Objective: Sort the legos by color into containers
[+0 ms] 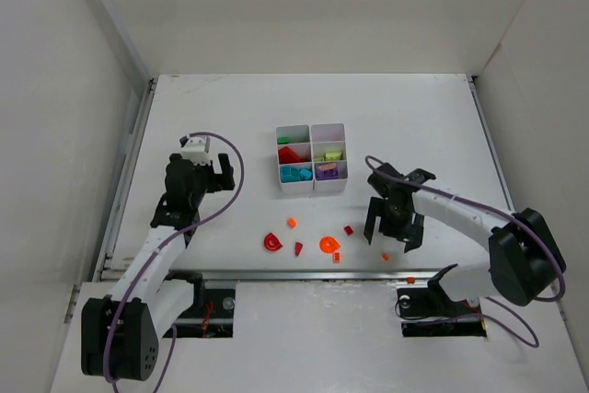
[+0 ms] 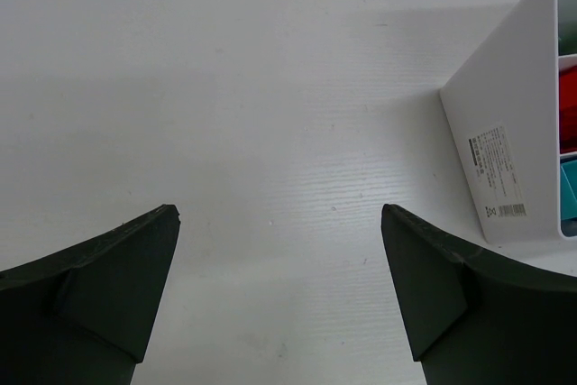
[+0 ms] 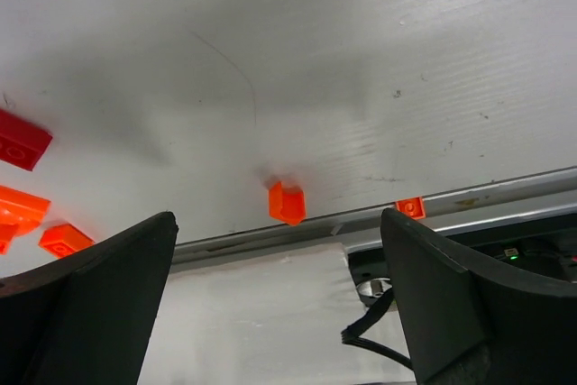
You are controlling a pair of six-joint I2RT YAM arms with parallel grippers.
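The white containers (image 1: 311, 192) stand mid-table, with green, red, teal, lime and purple legos inside. Loose legos lie nearer the arms: a red arch (image 1: 272, 242), an orange round piece (image 1: 329, 245), a small red one (image 1: 349, 229) and an orange brick (image 1: 386, 256). My right gripper (image 1: 391, 229) hangs open just above that orange brick (image 3: 287, 203), which lies ahead of the jaws with nothing between them (image 3: 278, 219). My left gripper (image 1: 221, 170) is open and empty (image 2: 279, 214), left of the containers (image 2: 518, 132).
Another orange brick (image 1: 409, 279) (image 3: 410, 208) sits on the metal rail at the table's near edge. A red brick (image 3: 20, 140) and orange pieces (image 3: 18, 209) show at the left of the right wrist view. White walls enclose the table.
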